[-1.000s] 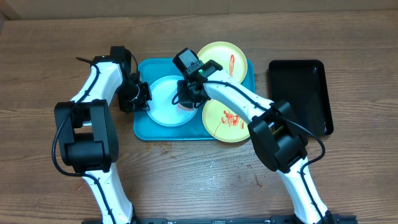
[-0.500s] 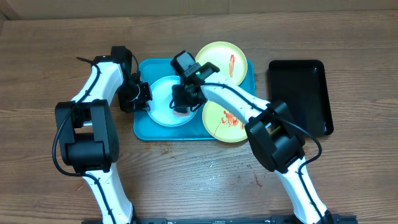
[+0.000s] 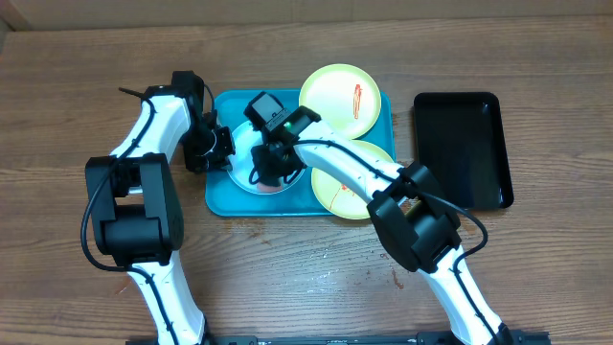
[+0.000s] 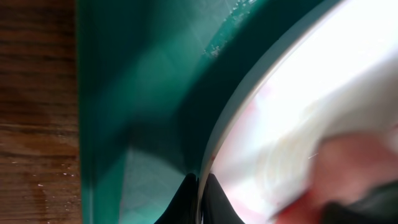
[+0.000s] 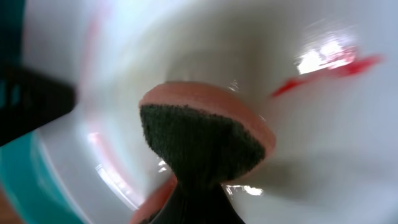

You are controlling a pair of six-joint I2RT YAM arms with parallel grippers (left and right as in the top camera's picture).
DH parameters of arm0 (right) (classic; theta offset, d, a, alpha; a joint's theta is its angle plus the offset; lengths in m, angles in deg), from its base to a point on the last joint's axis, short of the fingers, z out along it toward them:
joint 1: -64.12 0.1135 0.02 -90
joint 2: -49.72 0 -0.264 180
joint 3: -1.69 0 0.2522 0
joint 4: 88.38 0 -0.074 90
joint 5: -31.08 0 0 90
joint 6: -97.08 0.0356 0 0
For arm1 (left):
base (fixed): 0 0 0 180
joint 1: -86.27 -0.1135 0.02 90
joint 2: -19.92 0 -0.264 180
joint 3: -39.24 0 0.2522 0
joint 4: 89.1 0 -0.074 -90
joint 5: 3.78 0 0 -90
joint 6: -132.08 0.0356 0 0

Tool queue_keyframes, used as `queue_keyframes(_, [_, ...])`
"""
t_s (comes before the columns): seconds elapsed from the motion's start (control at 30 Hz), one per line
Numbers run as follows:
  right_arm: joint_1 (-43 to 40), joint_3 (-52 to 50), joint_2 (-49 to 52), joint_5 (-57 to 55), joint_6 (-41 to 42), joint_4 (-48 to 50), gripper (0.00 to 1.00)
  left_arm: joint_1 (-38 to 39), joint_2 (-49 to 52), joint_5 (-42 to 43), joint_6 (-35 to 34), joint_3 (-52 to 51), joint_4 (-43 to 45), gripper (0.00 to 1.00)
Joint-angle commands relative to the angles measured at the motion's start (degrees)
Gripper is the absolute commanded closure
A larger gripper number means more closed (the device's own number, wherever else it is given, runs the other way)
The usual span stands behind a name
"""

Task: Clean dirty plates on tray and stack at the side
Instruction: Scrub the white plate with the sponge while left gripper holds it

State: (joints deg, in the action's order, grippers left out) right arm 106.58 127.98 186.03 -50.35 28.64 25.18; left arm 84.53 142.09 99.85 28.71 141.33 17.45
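Found tray (image 3: pixel 235 105) on table (image 3: pixel 536 268), between the two arms, with all three plates on it. Noted black tray (image 3: pixel 460 144) to its right, apart from it.

Saw blue plate (image 3: pixel 240 161) in left half of tray, largely covered in overhead view by right gripper (image 3: pixel 268 171). Logged left gripper (image 3: pixel 216 149) at that plate's left edge, pinched shut on the rim. Confirmed in left wrist view: thin dark fingertips (image 4: pixel 181 210) either side of the pale rim, teal tray floor beside it, wood at far left.

Found right gripper down on blue plate, clamped tight on sponge (image 5: pixel 205 134): pink body, dark green scouring face toward the wrist camera, set against the plate surface. Spotted red streak (image 5: pixel 323 70) on the plate to upper right of sponge, plus faint pink haze toward the rim.

Noted far yellow plate (image 3: pixel 337 96) at far right corner of tray, overhanging the far rim, one red smear on its right side. Noted near yellow plate (image 3: pixel 350 187) at near right corner, partly under right arm, red smears across its middle. The two yellow plates touch.
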Motion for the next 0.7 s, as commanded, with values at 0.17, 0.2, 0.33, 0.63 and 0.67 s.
queue_keyframes(0.17, [-7.85, 1.86, 1.11, -10.21, -2.10, -0.87, 0.96, 0.39, 0.72, -0.04, 0.76, 0.63, -0.74, 0.96])
queue_keyframes(0.2, [-8.09, 1.86, 1.11, -9.35, -2.12, -0.70, 0.96, 0.39, 0.72, -0.04, 0.76, 0.63, -0.74, 0.96])
queue_keyframes(0.33, [-7.82, 1.86, 1.11, -3.91, -2.12, 0.42, 0.96, 0.37, 0.72, 1.77, 2.12, 0.63, -1.42, 0.96])
queue_keyframes(0.63, [-1.66, 1.84, 1.14, 5.66, -2.12, 0.57, 0.96, 0.28, 0.72, 4.44, 5.75, 0.63, -5.18, 0.96])
queue_keyframes(0.67, [-0.92, 1.84, 1.14, 6.19, -2.12, -0.02, 0.96, 0.28, 0.72, 4.44, 5.95, 0.63, -5.77, 0.96])
